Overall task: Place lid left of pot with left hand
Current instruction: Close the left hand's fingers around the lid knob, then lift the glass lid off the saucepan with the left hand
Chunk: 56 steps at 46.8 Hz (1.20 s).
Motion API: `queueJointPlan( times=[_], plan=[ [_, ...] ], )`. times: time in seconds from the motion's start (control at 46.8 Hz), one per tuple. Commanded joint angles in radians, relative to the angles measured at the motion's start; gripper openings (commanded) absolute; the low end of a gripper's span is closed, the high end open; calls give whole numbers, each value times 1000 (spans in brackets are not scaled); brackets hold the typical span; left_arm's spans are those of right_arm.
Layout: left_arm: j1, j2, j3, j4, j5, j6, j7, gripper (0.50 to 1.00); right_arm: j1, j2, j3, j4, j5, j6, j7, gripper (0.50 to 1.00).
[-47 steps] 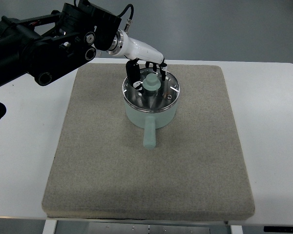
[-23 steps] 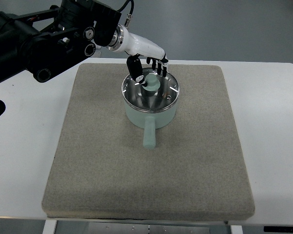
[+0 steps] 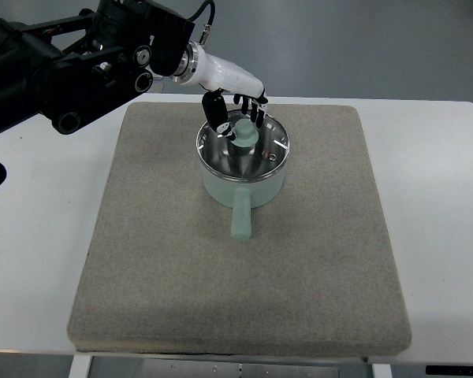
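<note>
Pot (image 3: 243, 183): pale green, on a grey mat (image 3: 236, 268) that covers most of the white worktop (image 3: 39, 260). Pot sits in the far half of the mat; handle points toward the near edge. Lid (image 3: 248, 153): glass with metal rim, seated on the pot, green knob (image 3: 243, 131) up. Left robot hand (image 3: 235, 114): reaches in from upper left, dark fingers (image 3: 216, 114) curled around the knob. Whether they truly grip it, cannot tell.
</note>
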Motion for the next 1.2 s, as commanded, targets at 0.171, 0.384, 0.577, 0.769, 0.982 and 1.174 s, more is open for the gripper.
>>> queueJointPlan(
  times=[0.171, 0.384, 0.577, 0.769, 0.982, 1.174],
  plan=[
    [1, 2, 0, -1, 0, 0, 1, 500, 0, 0, 0, 0, 0, 0, 0, 921],
    [1, 2, 0, -2, 20, 0, 1, 500, 0, 0, 0, 0, 0, 0, 0, 921],
    [0, 2, -3, -2, 20, 0, 4, 500, 0, 0, 0, 0, 0, 0, 0, 921],
    [1, 6, -1, -2, 20, 43, 5, 500, 0, 0, 0, 0, 2, 0, 0, 921],
    [1, 6, -1, -2, 20, 57, 5, 500, 0, 0, 0, 0, 0, 0, 0, 921],
    [1, 6, -1, -2, 23, 57, 7, 500, 0, 0, 0, 0, 2, 0, 0, 921]
  ],
)
